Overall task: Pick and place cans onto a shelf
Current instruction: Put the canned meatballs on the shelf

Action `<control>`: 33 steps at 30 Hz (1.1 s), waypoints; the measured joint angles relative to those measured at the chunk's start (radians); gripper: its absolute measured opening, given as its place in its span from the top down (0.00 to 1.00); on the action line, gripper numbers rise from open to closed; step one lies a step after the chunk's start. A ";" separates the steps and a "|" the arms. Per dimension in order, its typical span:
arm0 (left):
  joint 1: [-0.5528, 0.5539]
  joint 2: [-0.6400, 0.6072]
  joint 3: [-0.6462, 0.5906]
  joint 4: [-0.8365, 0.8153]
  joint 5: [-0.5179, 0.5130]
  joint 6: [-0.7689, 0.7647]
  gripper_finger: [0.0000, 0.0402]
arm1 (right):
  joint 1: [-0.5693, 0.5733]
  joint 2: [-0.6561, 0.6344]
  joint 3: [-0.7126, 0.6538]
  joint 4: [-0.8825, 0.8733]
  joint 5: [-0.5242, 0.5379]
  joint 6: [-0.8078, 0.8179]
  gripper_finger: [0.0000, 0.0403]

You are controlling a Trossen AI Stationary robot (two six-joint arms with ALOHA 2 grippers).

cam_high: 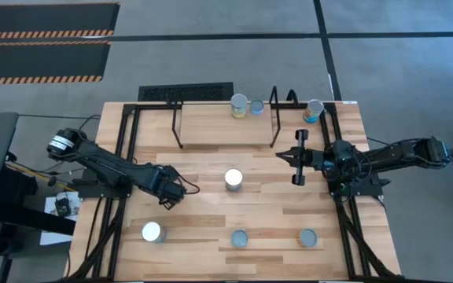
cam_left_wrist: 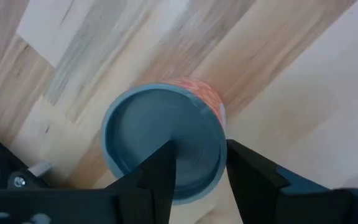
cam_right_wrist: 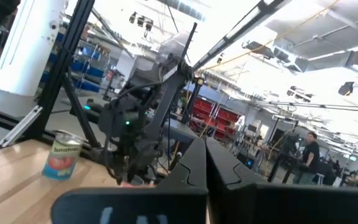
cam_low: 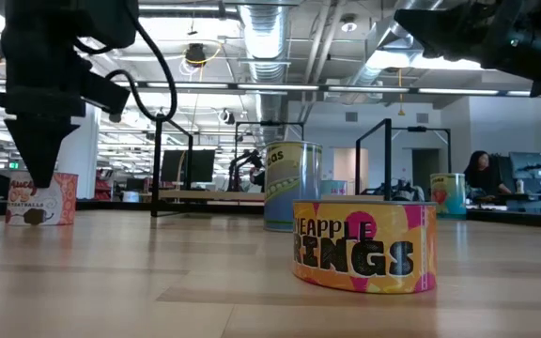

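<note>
over the surface (cam_high: 211, 196), my left hand (cam_left_wrist: 197, 171) hangs open above a blue-topped can (cam_left_wrist: 163, 140), gripping nothing; next, lower and close. my right hand (cam_high: 293, 157) waits shut near the shelf (cam_high: 219, 126).

Bright, even overhead light, with glare on metal and blur close to the lenses.

From above, the table (cam_high: 211, 157) is evenly lit; two can tops (cam_high: 233, 179) (cam_high: 152, 231) glare white, and the shelf (cam_high: 225, 126) throws only a faint shadow. At table height, ceiling strip lights (cam_low: 205, 87) burn bright, the near can (cam_low: 364, 244) is soft and the room behind hazy. The left wrist picture is blurred around its can (cam_left_wrist: 163, 140); the right wrist picture is washed out by ceiling lights (cam_right_wrist: 272, 25).
</note>
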 joint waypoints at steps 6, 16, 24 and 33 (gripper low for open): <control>0.002 0.001 0.004 0.024 -0.005 0.042 0.84 | 0.005 0.000 0.000 -0.002 0.001 -0.015 0.98; 0.066 0.002 0.249 0.159 -0.062 0.274 0.99 | 0.005 0.000 0.000 -0.038 0.003 0.000 0.99; 0.343 0.017 0.473 0.242 -0.155 0.548 1.00 | 0.005 0.000 0.000 -0.036 0.003 0.002 0.99; 0.615 0.248 0.713 0.276 -0.061 0.929 1.00 | 0.005 0.000 0.000 -0.032 0.003 0.009 0.98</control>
